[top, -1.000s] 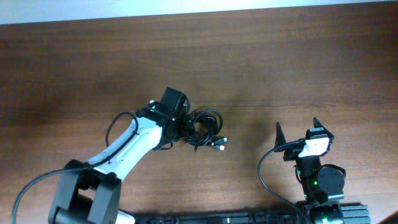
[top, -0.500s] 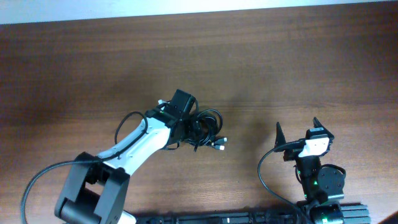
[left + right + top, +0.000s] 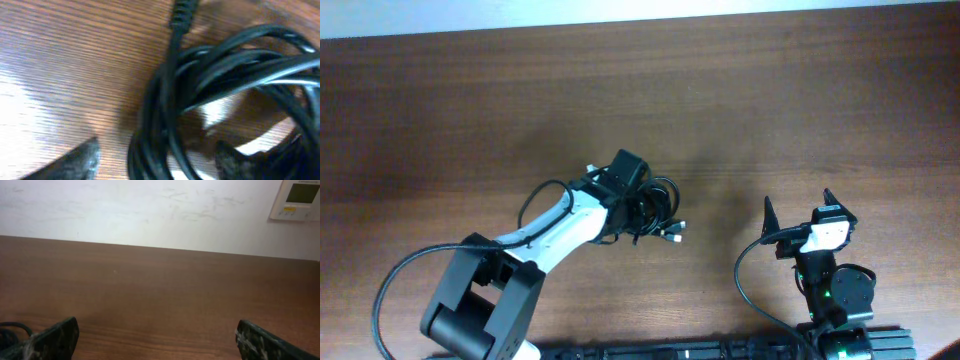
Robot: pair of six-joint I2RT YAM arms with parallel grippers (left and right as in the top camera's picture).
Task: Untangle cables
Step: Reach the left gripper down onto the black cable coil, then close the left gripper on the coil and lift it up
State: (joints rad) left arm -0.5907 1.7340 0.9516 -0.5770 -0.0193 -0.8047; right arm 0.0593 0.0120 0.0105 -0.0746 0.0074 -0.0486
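The cables point(image 3: 660, 200) lie as one knotted black bundle near the table's middle, with a silvery plug point(image 3: 676, 231) poking out at its lower right. My left gripper point(image 3: 640, 207) is down on the bundle's left side. In the left wrist view its jaws point(image 3: 155, 162) are open and straddle a few looped strands of the cables point(image 3: 225, 65), with a gap on both sides. A black plug end point(image 3: 182, 12) points away from the loop. My right gripper point(image 3: 800, 210) hangs open at the right, well clear of the bundle, with only bare wood between its fingers point(image 3: 55, 337).
The brown wooden table point(image 3: 470, 100) runs to a white wall at the far edge. A wall panel point(image 3: 300, 197) shows at the right wrist view's top right. The left arm's own black wire point(image 3: 535, 200) loops beside its white link.
My left arm has slid right and further onto the bundle, and its jaws have narrowed around the strands. The bundle and the right arm have not moved.
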